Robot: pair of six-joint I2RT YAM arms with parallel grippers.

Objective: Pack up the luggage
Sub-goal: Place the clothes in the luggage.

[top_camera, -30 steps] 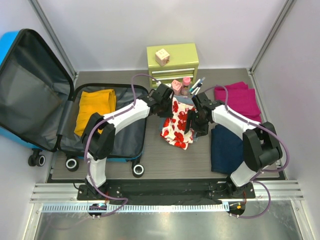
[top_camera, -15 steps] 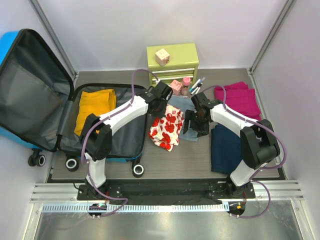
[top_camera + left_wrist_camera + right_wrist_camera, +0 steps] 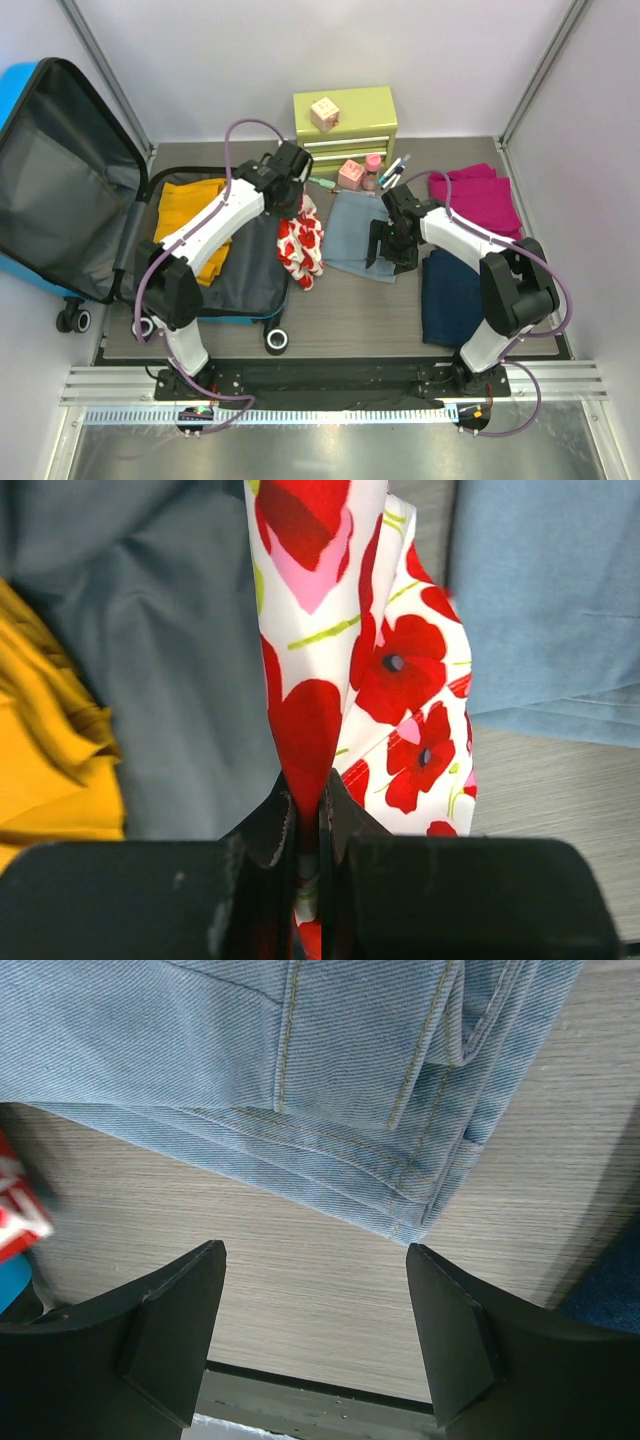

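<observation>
Left pincer is pressed together on a fold of the poppy-print cloth. The cloth's upper part runs off the wrist view at 12 o'clock, and its lower end vanishes between the black fingers. Seen from above, the cloth hangs at the 3 o'clock rim of the luggage; whether it touches that rim is hard to tell. The luggage lies open at 9 o'clock on the table, its raised lid partly cut off by the frame edge. A yellow garment lies in the grey-lined base, half covered by the left arm. Right pincer stands spread wide, gripping nothing, over the lower right part of the folded light-blue jeans. Small items beside the green drawer chest include a pink cube, a pink jar and some pens.
</observation>
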